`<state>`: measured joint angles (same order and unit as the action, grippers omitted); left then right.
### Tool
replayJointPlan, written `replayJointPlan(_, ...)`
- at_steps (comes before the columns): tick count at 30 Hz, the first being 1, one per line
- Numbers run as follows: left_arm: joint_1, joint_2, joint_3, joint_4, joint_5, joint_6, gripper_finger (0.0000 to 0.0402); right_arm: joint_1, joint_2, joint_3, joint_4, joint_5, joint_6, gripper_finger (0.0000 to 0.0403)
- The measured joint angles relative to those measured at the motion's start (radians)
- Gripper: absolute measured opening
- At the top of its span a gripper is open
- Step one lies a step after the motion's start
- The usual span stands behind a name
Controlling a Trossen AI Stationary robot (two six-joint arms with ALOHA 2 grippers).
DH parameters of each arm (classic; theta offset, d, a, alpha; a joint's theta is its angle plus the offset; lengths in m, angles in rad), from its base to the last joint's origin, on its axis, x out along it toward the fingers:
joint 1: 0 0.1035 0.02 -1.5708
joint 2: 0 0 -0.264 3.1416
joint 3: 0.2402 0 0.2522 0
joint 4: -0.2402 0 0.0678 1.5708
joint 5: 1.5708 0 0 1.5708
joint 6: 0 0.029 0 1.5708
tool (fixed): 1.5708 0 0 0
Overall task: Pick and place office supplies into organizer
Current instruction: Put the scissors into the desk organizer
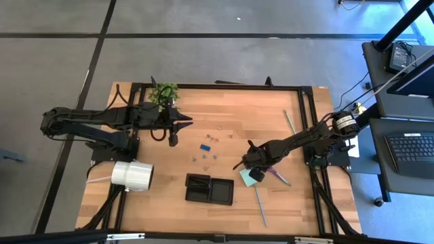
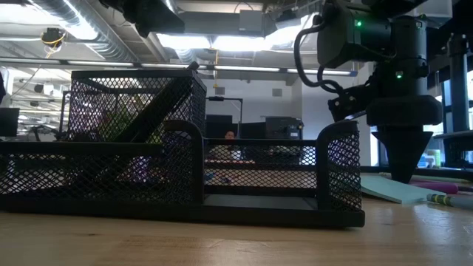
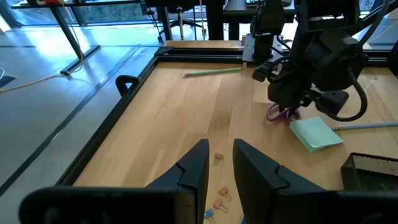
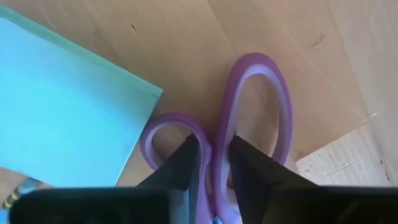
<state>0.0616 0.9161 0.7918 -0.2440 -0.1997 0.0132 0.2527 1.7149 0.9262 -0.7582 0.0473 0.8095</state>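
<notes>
A: Where is the right gripper (image 1: 251,165)?

B: Right of centre in the high view, down over the purple-handled scissors (image 4: 249,134) and the pale green sticky-note pad (image 1: 248,177). In its wrist view the two dark fingers (image 4: 186,163) stand close together, straddling the thin purple strip where the two handle loops meet.

A: So it has them gripped?

B: The fingers sit just either side of that strip, but I cannot tell whether they press on it. The scissors lie flat on the wood, one loop just beside the pad's corner.

A: And the left gripper (image 3: 219,163)?

B: At the upper left of the table in the high view, near the small plant (image 1: 165,93). Its fingers are nearly together with a narrow gap and hold nothing; small clips (image 3: 219,198) lie on the wood below them.

A: The organizer (image 1: 209,189)?

B: Lower centre of the high view, a black mesh tray just left of the pad. A big white roll (image 1: 132,175) lies at the lower left.
</notes>
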Motion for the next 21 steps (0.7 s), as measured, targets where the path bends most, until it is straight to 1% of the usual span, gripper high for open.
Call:
replayJointPlan(6,0.000,0.000,0.000,0.000,0.000,0.000,0.0068,0.000,0.000,0.000,0.000,0.001,-0.001,0.0069)
replayJointPlan(10,0.000,0.000,0.000,0.000,0.000,0.000,0.0068,0.000,-0.010,0.000,0.005,0.000,0.001,0.0077)
replayJointPlan(15,0.000,0.000,0.000,0.000,0.000,0.000,0.0067,-0.001,-0.054,0.055,-0.068,0.002,-0.003,0.0072)
replayJointPlan(18,0.000,0.000,0.000,0.000,0.000,0.000,0.0066,-0.001,-0.090,0.106,-0.123,0.033,-0.007,0.0073)
replayJointPlan(21,0.000,0.000,0.000,0.005,0.000,-0.016,0.0068,-0.001,-0.131,0.169,-0.159,0.094,-0.007,0.0076)
